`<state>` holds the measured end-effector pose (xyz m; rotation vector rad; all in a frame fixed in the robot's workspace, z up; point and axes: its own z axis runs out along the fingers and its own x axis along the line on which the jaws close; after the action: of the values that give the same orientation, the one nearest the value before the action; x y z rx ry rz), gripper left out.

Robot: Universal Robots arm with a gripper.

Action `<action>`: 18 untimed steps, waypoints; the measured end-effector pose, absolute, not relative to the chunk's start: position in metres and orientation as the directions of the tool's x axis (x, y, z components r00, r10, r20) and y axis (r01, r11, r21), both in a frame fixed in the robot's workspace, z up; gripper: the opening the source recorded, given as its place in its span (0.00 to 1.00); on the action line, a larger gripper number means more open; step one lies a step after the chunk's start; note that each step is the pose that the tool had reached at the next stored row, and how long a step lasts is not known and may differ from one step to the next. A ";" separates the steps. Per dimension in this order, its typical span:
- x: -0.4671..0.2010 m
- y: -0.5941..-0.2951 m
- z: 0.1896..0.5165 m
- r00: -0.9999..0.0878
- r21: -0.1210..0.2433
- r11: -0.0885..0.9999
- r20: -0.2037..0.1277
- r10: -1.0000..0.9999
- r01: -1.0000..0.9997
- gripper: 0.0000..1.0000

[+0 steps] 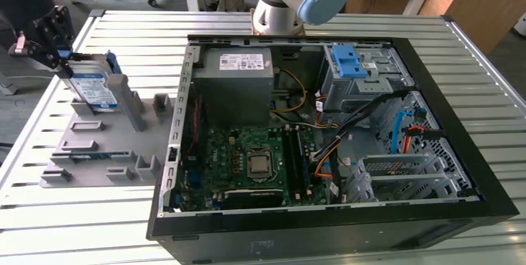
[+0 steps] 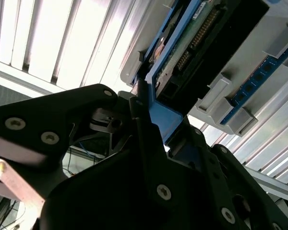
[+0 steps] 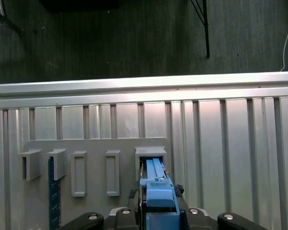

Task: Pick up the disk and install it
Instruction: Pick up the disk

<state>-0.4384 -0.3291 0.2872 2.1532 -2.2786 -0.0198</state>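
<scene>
Black gripper [image 2: 156, 112] parts are sitting closest to the lens in the second wrist view. The jaws are squeezing shut on the blue edge of the disk [image 2: 201, 33], so nothing is showing as a gap between them and the frame. They are pinching the plastic rim, likely so that the label and the green board are not getting pressed. In the exterior view the disk [image 1: 92, 89] is standing on its thin side just below the jaws, and its far end is reaching into a slot of the grey rack [image 1: 98, 148]. I cannot tell if it is resting on the slot's floor or hanging a little above it. The rack seems to be keeping the disk upright so one narrow edge is pointing toward the jaws and is easy to grab. Well apart from the jaws, the computer case [image 1: 460, 172] is lying with its open side up on the metal table [image 1: 49, 228], probably so parts can go in from above.
</scene>
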 end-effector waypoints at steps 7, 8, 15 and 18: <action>-0.438 -0.329 0.287 -0.056 0.014 0.056 -0.004 -0.998 -0.998 0.37; -0.438 -0.329 0.287 -0.053 0.013 0.053 -0.004 -0.999 -0.999 0.37; -0.438 -0.330 0.289 -0.013 0.014 0.013 -0.004 -1.000 -1.000 0.37; -0.438 -0.330 0.289 -0.013 0.014 0.013 -0.004 -1.000 -1.000 0.37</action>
<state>-0.4385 -0.3299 0.2889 2.2020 -2.2311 -0.0196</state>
